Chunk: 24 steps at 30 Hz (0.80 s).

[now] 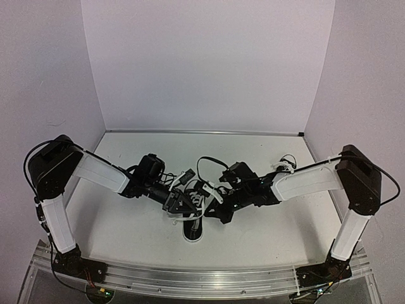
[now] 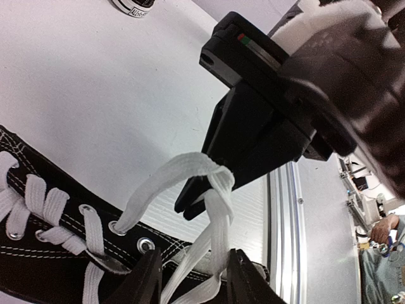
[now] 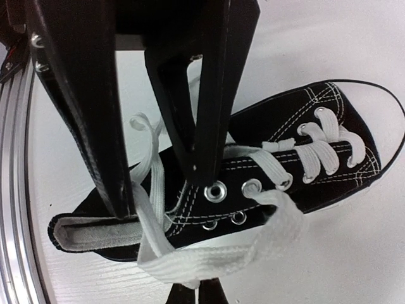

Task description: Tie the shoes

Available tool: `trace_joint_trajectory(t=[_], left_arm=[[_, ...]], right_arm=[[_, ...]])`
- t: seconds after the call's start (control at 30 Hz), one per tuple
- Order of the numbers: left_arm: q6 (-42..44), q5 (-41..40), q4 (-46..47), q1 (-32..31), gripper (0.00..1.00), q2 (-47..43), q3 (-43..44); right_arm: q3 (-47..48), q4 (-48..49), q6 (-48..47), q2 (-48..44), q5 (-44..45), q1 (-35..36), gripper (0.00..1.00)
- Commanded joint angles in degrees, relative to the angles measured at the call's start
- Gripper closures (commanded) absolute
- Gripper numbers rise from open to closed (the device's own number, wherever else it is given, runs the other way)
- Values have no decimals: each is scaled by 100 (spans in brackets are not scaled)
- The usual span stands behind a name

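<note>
The right tool [image 3: 197, 292] clamps the soft, flat lace [image 3: 209, 263] at its tips, left tool [image 2: 193, 278] parted astride it; shoe [image 3: 285, 120] seems light, so pinch near the fold.

Two arms: left arm [image 1: 98, 172], right arm [image 1: 310, 180]. Two grippers: left gripper [image 2: 195, 256], right gripper [image 2: 192, 202]. Two shoes: black sneaker [image 2: 50, 259], second shoe [image 2: 134, 5] cut off at edge of left wrist view; top view shows both. One white lace [image 2: 171, 177] in close views. Two side eyelets [image 3: 238, 218] on sneaker wall. One table [image 1: 253, 234]. One front rail [image 1: 209, 278].
</note>
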Motion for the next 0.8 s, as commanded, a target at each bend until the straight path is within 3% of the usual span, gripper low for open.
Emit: trace_joint_trajectory(t=[0.0,0.1,0.3,0.53,0.77], left_arm=[[337,-527,-507,324,49,-872,-65],[543,-1368,-947,492,44,-1447,-236],[733,-3001,-1868,500,42,-2019,-388],[393,-3864,-2210,25,43,-2473,-972],[361,-4611,-2416,-486,48,-2350,-941]], right_arm=[[-102,-251,275,-338,370,25,100],[-163,-392,417,-415,446,25,100],[-312,-475,598,-524,516,29,100],[-363,-504,705,-606,445,25,100],[-316,-556,775,-743,520,24,100]])
